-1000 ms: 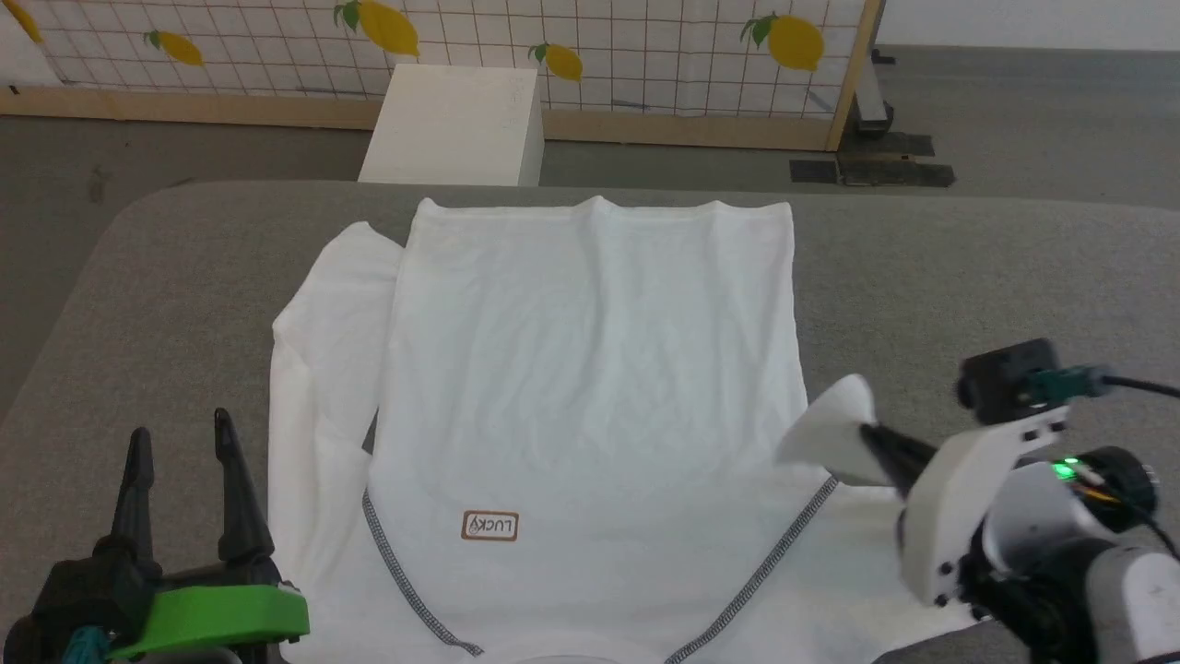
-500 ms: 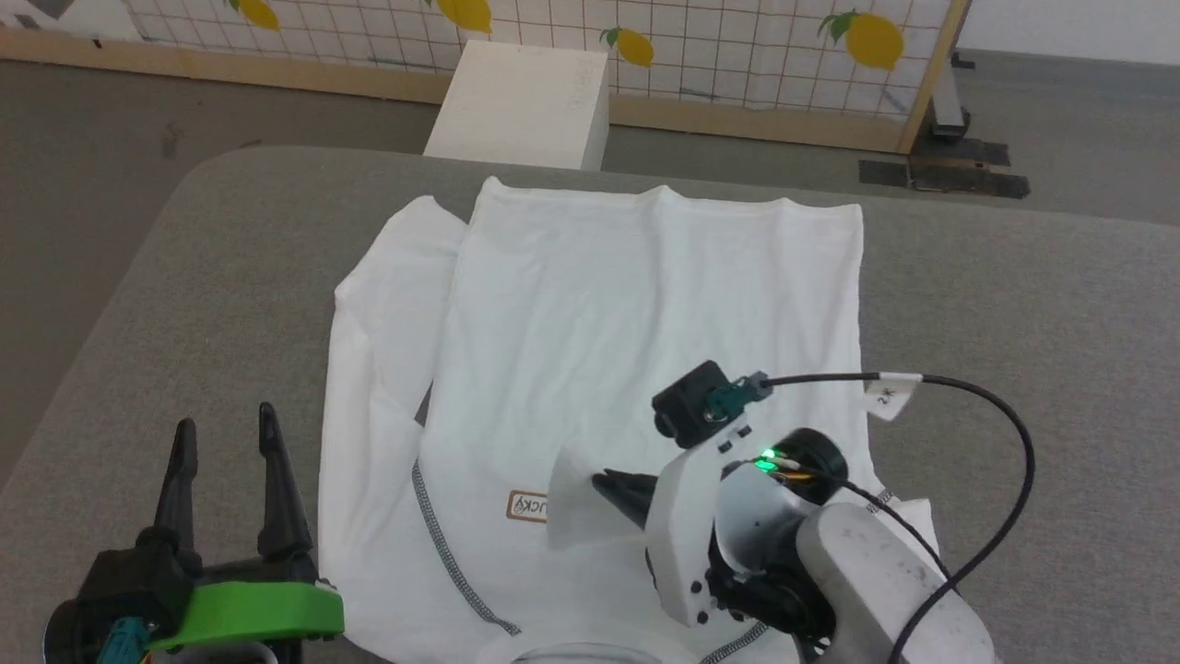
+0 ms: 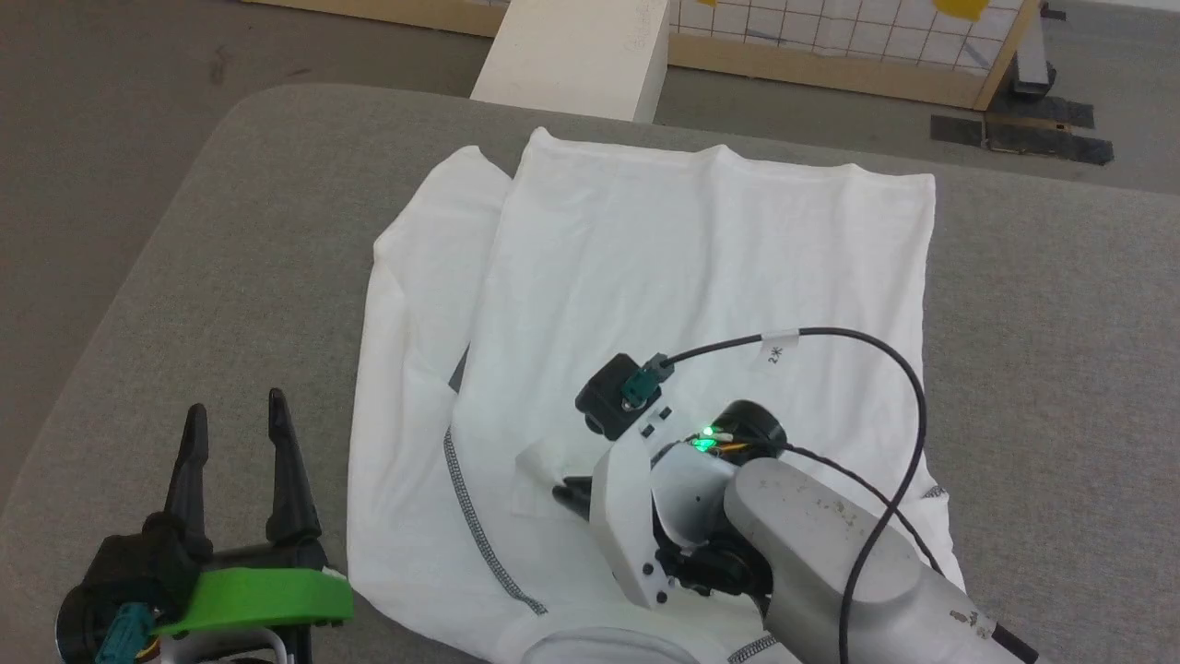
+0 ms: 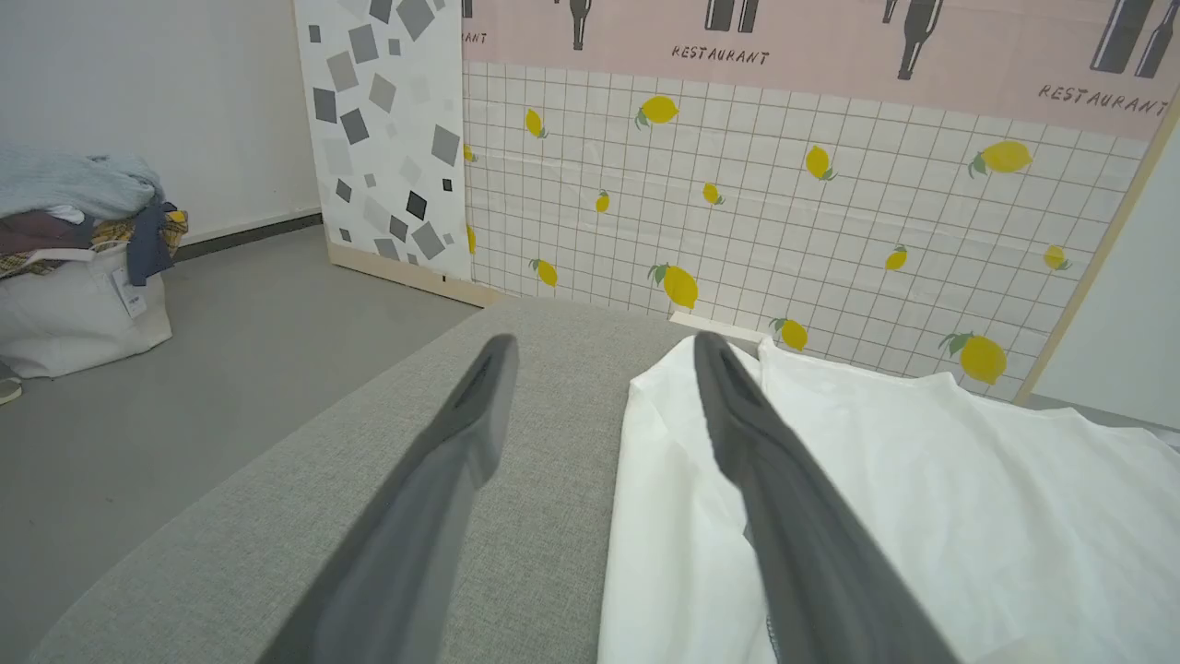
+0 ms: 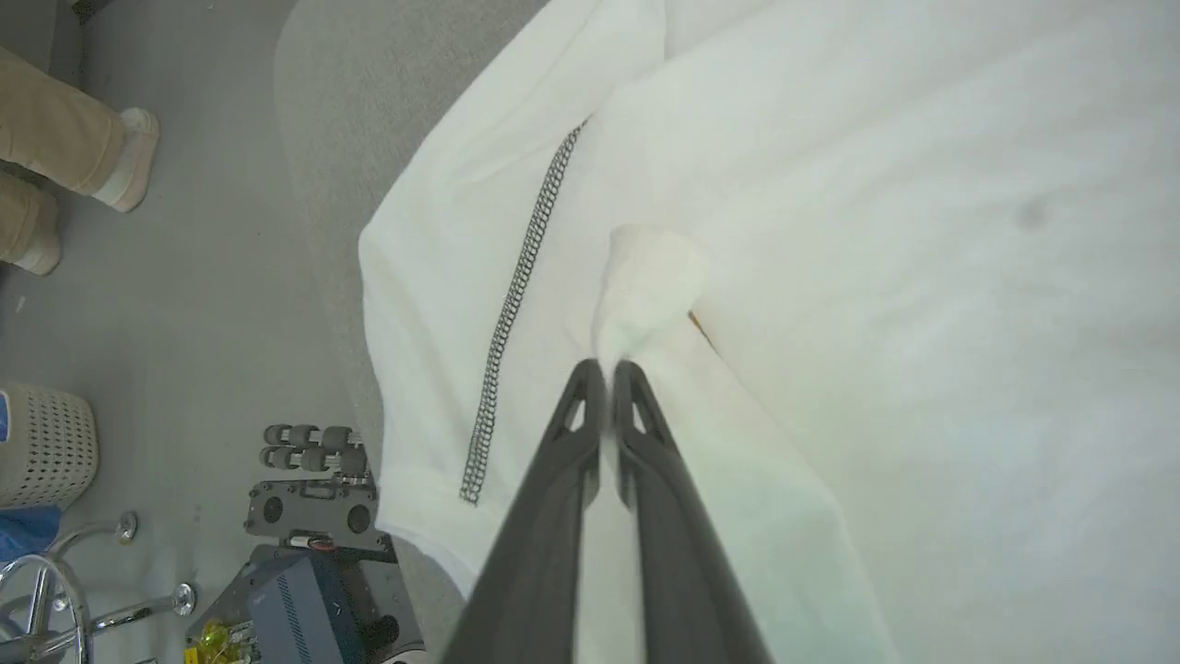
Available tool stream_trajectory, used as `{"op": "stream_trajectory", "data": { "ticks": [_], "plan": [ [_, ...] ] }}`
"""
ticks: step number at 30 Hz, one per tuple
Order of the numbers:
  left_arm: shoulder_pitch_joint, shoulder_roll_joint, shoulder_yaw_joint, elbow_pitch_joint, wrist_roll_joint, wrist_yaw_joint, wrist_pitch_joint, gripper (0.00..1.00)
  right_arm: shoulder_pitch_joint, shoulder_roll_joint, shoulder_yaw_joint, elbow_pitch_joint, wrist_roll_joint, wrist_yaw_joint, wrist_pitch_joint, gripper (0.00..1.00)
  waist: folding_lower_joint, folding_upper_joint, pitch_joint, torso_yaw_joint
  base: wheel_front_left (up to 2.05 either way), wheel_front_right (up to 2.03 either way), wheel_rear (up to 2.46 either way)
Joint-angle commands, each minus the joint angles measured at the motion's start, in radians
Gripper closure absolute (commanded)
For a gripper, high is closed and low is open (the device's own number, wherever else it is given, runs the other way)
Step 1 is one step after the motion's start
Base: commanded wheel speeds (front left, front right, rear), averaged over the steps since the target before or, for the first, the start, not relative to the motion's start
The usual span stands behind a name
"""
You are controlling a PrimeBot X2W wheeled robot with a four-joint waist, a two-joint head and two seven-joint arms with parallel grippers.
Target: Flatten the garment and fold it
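Note:
The garment (image 3: 701, 277), a white shirt with grey stitched seams (image 3: 470, 526), lies spread on the grey table (image 3: 184, 231), collar toward me. My right gripper (image 3: 564, 493) hangs over the chest, shut on the right sleeve's cuff (image 3: 533, 472), and the sleeve is drawn across the body. The right wrist view shows the right gripper (image 5: 607, 369) pinching the cuff (image 5: 650, 277) above the garment (image 5: 922, 231). My left gripper (image 3: 235, 406) stands open over bare table, left of the garment's folded left sleeve (image 3: 406, 304). Nothing is between the left gripper (image 4: 601, 346) fingers, and the garment (image 4: 922, 480) lies to their right.
A rigid white box (image 3: 576, 51) stands on the floor past the table's far edge. A lemon-patterned screen (image 4: 784, 184) rises behind it. A bag of clothes (image 4: 74, 277) sits on the floor to the left. A person's shoe (image 5: 124, 157) and a white basket (image 5: 41, 443) are beside the table.
My right gripper has carried the sleeve cuff leftward from the garment's right side to over the chest, hiding the patch. The head camera has shifted. The left gripper has stayed open.

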Motion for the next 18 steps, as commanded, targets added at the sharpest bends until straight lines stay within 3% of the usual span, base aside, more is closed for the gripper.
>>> {"op": "stream_trajectory", "data": {
  "ticks": [1,5,9,18],
  "plan": [
    [-0.016,-0.002,0.001,0.001,-0.002,0.008,-0.004,0.00,-0.015,0.001,0.016,0.006,0.024,-0.001,0.010,0.00,0.0001,0.0000,0.006,0.000,0.00,0.00,0.00],
    [-0.014,-0.002,0.007,0.003,-0.001,0.011,-0.004,0.00,-0.053,0.001,0.003,-0.031,0.067,-0.001,-0.071,0.00,0.0001,0.0000,0.000,-0.024,0.00,0.00,0.00],
    [-0.004,-0.002,0.019,0.006,0.004,0.012,-0.004,0.00,-0.065,0.001,-0.099,-0.044,0.057,-0.001,-0.219,0.00,0.0001,0.0000,-0.021,-0.062,0.00,0.00,0.00],
    [0.005,-0.002,0.029,0.029,0.018,0.001,-0.004,0.00,0.071,-0.056,-0.555,-0.113,-0.157,-0.001,-0.543,0.00,0.0001,0.0000,-0.068,-0.146,0.00,0.00,0.00]
  ]
}}
